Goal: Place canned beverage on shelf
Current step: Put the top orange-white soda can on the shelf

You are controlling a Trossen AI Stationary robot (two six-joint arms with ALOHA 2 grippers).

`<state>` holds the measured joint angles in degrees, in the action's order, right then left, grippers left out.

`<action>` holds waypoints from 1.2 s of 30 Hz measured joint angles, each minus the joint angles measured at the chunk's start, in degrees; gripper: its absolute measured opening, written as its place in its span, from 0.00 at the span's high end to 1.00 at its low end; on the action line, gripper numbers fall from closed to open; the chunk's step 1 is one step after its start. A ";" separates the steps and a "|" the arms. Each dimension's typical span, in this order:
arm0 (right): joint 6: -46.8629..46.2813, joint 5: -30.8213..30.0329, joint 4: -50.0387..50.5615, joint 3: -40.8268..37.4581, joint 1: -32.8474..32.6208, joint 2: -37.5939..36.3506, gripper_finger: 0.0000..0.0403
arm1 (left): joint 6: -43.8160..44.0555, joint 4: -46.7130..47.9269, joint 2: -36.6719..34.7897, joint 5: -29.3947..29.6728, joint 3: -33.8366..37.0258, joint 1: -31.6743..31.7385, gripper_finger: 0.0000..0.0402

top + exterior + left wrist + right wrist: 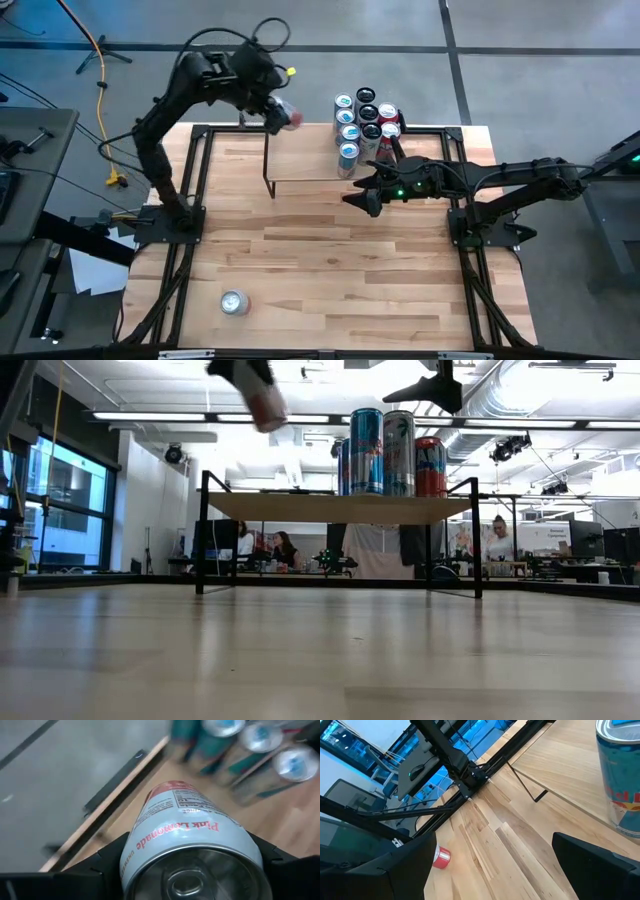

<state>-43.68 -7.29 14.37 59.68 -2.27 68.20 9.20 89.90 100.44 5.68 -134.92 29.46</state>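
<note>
**Left arm holding a can up over the shelf's empty end**

So the shelf [300, 160] sits at the far side of the table [330, 270], light wood top on thin black legs. Its right end is already packed with a cluster of upright cans [365, 122]: blue and silver ones plus a couple of red ones, tops all sealed as far as I can see. From the low view they stand tall in a tight bunch, touching or just about. The left half of the shelf top is bare.

The left gripper [283, 113] is up in the air over the shelf's far left corner, fingers clamped around a pink lemonade can [291, 116]. The can is tilted, not upright. In the left wrist view you look right at its silver end, with the dark fingers [100, 865] pressed against both sides. In the low view it's clearly above shelf level and well apart from the standing cans.

The right gripper [362, 192] hangs above shelf level just in front of the shelf, near the can cluster, jaws spread wide with nothing between them. Its wrist view shows a blue can [620, 775] close by on the shelf.

One more can [234, 302] stands upright near the front left of the table, well apart from everything else.

Beyond the table there are people [285, 547] sitting at desks in the room.
</note>
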 joint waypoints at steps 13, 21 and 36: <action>-2.78 0.35 2.32 0.00 -0.11 0.00 0.04 | -3.50 -0.03 3.57 -6.13 5.27 -5.46 0.40; -3.02 0.35 3.37 0.00 -0.11 0.02 0.04 | -2.41 0.13 3.65 -1.65 15.24 -6.43 0.38; -2.86 -1.53 3.41 0.00 -0.10 0.02 0.04 | -4.27 -1.19 3.35 -1.80 24.25 -6.76 0.36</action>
<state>-46.54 -8.82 17.78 59.68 -2.37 68.23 4.92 88.70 103.79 3.89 -110.67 22.70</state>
